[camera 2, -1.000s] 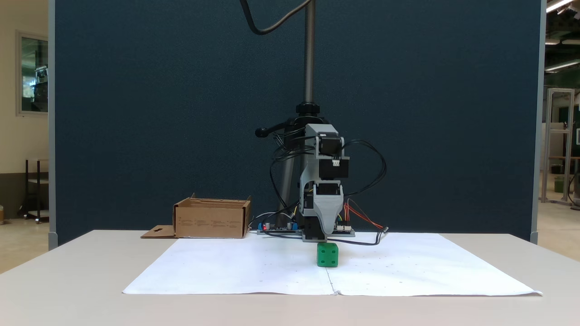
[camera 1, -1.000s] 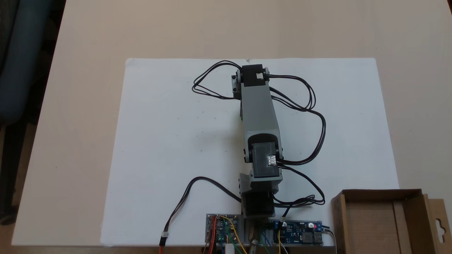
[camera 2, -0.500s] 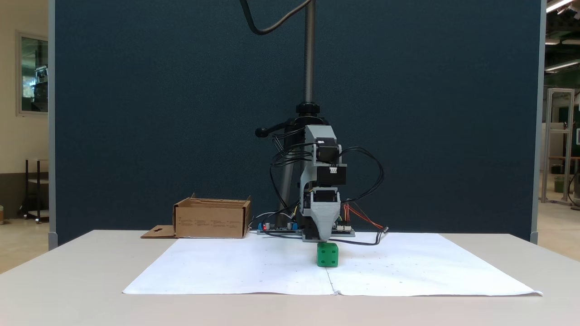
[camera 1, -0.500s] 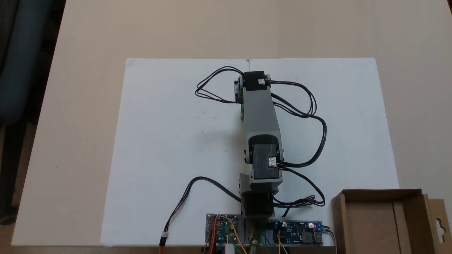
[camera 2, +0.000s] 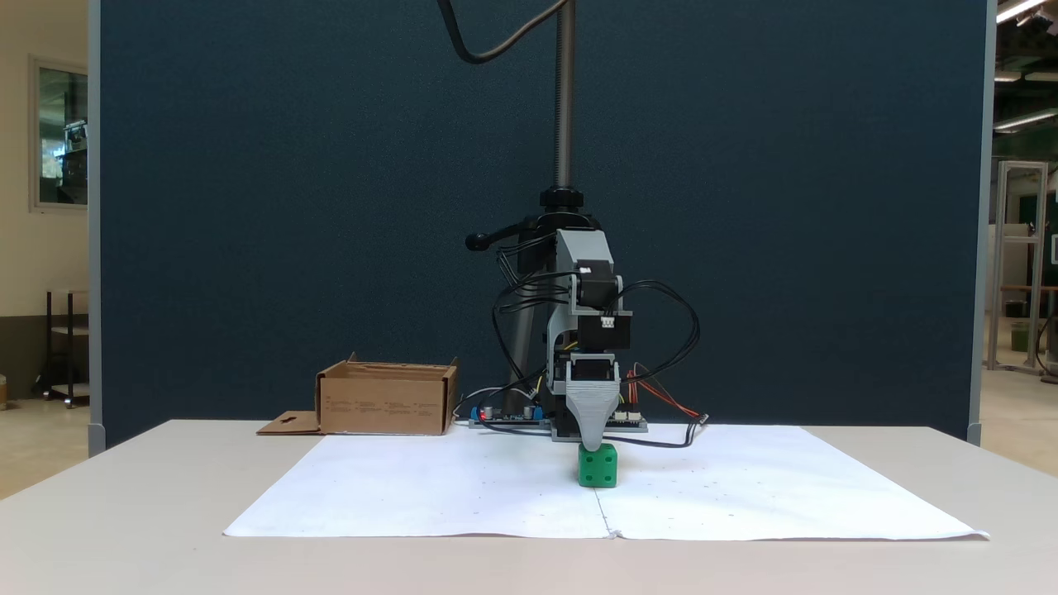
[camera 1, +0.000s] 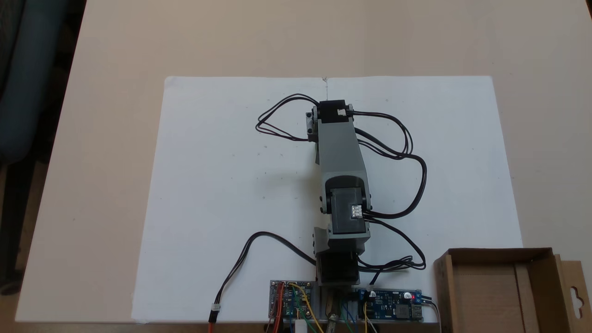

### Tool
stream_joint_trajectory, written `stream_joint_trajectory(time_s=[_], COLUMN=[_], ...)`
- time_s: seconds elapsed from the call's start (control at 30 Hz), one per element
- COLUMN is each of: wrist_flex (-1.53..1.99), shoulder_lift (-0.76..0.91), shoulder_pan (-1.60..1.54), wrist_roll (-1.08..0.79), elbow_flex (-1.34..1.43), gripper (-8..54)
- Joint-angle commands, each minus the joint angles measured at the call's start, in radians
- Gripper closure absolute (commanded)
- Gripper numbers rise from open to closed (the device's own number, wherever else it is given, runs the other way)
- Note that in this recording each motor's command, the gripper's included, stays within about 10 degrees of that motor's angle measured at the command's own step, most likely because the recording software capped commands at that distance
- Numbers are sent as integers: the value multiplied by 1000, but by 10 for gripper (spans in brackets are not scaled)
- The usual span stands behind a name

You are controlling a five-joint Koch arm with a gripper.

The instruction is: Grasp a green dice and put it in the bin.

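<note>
The green dice [camera 2: 598, 465] sits on the white paper sheet [camera 2: 463, 487] near the middle of the table. My gripper [camera 2: 593, 445] points straight down over it, and its grey tip reaches the top face of the dice. The two jaws line up one behind the other, so their gap cannot be read. From above, the arm's wrist [camera 1: 330, 113] covers the dice and the jaws. The bin, a brown cardboard box [camera 2: 384, 405], stands at the back left. In a fixed view from above, the bin [camera 1: 445, 282] is at the lower right, beside the arm's base.
Circuit boards [camera 1: 391, 305] and loose black cables [camera 1: 416, 185] lie around the arm's base. A camera pole [camera 2: 564, 99] and a dark blue partition stand behind the table. The bin's flap with the hang hole [camera 1: 576, 296] sticks out to the side.
The gripper has come down from a little above the dice until its tip reaches the dice's top. From above, the wrist has drawn back slightly toward the base. The dice has not moved.
</note>
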Motion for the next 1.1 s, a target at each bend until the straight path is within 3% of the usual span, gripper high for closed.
stream_joint_trajectory(time_s=[0.0, 1.07], wrist_flex=[-34, -141], shoulder_lift=[31, -110], shoulder_pan=[-12, -21], wrist_roll=[64, 67], elbow_flex=[-11, -9], gripper=[15, 32])
